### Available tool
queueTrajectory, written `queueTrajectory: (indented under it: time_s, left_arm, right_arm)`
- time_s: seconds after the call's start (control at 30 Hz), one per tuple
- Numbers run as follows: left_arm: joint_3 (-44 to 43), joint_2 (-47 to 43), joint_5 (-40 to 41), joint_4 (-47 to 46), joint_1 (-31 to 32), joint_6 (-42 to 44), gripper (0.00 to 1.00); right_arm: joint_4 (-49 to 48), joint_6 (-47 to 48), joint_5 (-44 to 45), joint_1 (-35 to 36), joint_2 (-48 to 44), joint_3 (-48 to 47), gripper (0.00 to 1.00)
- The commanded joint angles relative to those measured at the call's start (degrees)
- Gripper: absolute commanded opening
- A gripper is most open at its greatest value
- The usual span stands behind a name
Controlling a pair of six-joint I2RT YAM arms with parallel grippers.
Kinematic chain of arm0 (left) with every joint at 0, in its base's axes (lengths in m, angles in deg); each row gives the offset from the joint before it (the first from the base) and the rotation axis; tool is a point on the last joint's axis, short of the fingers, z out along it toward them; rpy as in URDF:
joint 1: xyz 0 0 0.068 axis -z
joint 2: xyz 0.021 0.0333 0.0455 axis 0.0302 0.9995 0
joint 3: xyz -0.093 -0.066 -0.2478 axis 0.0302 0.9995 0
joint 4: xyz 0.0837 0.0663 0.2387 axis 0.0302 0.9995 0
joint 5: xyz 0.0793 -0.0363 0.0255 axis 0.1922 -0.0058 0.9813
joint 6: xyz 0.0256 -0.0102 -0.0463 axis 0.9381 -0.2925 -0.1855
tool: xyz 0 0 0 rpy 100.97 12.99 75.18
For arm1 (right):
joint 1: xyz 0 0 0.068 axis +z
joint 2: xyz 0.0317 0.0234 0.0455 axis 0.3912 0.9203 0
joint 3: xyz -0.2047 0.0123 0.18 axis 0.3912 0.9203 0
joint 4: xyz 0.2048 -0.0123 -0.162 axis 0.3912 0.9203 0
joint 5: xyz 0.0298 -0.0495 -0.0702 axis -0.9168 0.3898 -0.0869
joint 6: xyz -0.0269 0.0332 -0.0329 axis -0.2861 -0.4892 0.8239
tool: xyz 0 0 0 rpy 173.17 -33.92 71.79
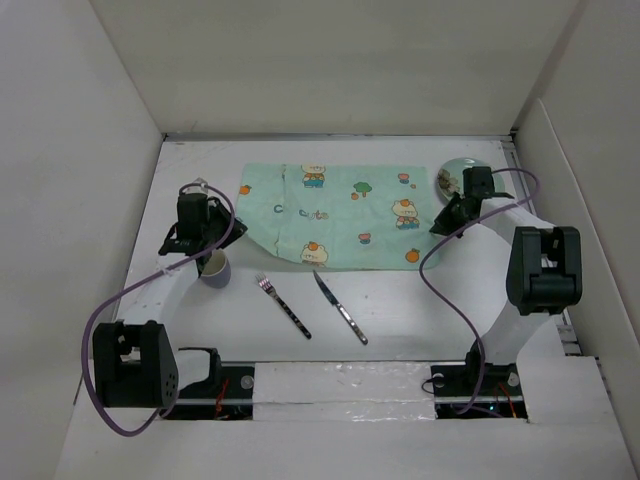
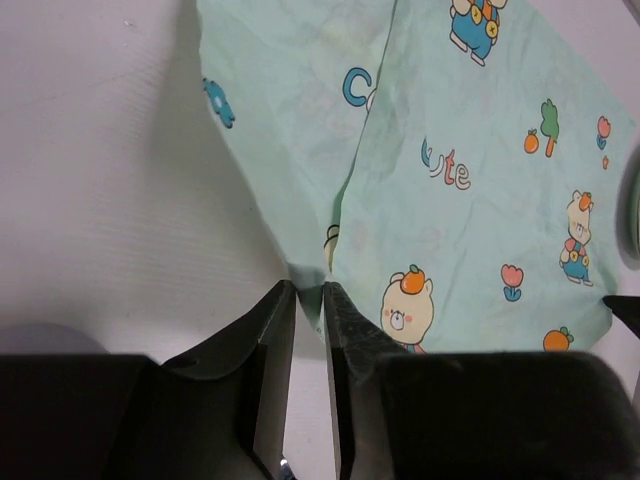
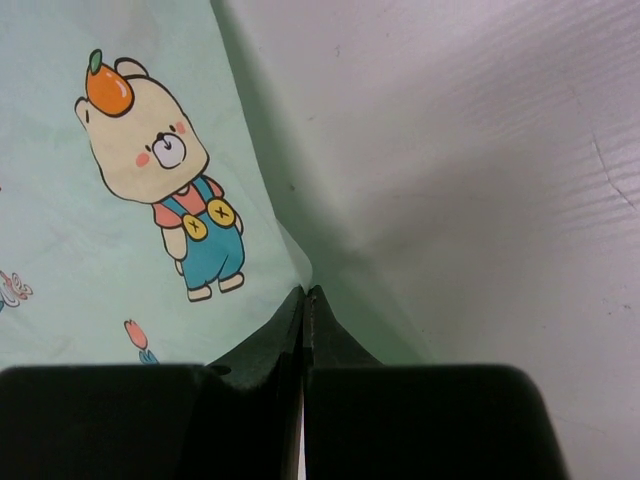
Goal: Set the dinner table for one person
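A mint-green cartoon-printed placemat point(image 1: 340, 215) lies at the back middle of the white dinner table point(image 1: 420, 310), its left part folded over. My left gripper point(image 1: 222, 236) is at the mat's left corner; in the left wrist view the jaws point(image 2: 310, 292) stand nearly together with the bunched corner of the placemat point(image 2: 460, 200) between the tips. My right gripper point(image 1: 438, 226) is at the mat's right edge; in the right wrist view it point(image 3: 303, 295) is shut tight on the edge of the placemat point(image 3: 120, 230).
A pale cup point(image 1: 213, 266) stands just below my left gripper. A fork point(image 1: 283, 305) and a knife point(image 1: 340, 308) lie in front of the mat. A plate point(image 1: 458, 177) sits at the back right, behind my right gripper. White wall panels edge the table.
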Motion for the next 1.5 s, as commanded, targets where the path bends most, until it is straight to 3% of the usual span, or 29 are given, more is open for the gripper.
queueTrajectory:
  time_s: [0.0, 0.1, 0.2, 0.33, 0.53, 0.67, 0.77, 0.9, 1.13, 1.47]
  left_arm:
    - [0.29, -2.78, 0.51, 1.23, -0.04, 1.62, 0.16]
    - [0.12, -3.14, 1.04, 1.41, -0.04, 2.14, 0.25]
    - [-0.85, -2.44, 1.05, 1.49, -0.04, 2.58, 0.29]
    - [-5.50, -1.38, 2.36, 2.11, -0.04, 4.07, 0.29]
    - [-17.17, 1.96, 2.01, 3.25, 1.44, 5.74, 0.27]
    - [-25.71, 5.90, 2.28, 5.53, 5.22, 7.33, 0.24]
    - [-29.59, 6.79, 2.37, 7.12, 7.07, 7.51, 0.24]
    - [-28.01, 5.30, 1.57, 6.77, 7.08, 7.50, 0.25]
    - [-22.65, 4.33, 0.52, 6.33, 8.31, 7.59, 0.26]
    - [-24.31, 6.61, 0.96, 6.15, 8.31, 7.77, 0.26]
  right_arm:
    - [-1.57, 1.22, 1.56, -0.33, 0.65, -2.88, 0.03]
    - [-1.92, 1.22, 1.56, -0.33, 0.04, -2.00, 0.08]
    - [-1.66, 1.13, 1.47, -0.33, -1.02, -1.91, 0.19]
    - [-0.34, 0.43, 0.07, -0.33, -3.56, -4.01, 0.35]
    - [-1.39, -2.38, 1.99, -2.08, -9.18, -7.80, 0.52]
    - [-7.88, -8.26, 2.54, -10.40, -10.16, -5.17, 0.60]
    - [-13.16, -14.85, -3.26, -16.04, -7.88, -1.39, 0.63]
    - [-16.86, -19.25, -5.21, -21.06, -2.09, -0.50, 0.65]
    - [-20.11, -23.04, -4.77, -21.60, 6.71, -3.84, 0.64]
    - [-12.92, -26.03, -1.18, -20.46, 14.36, -11.57, 0.55]
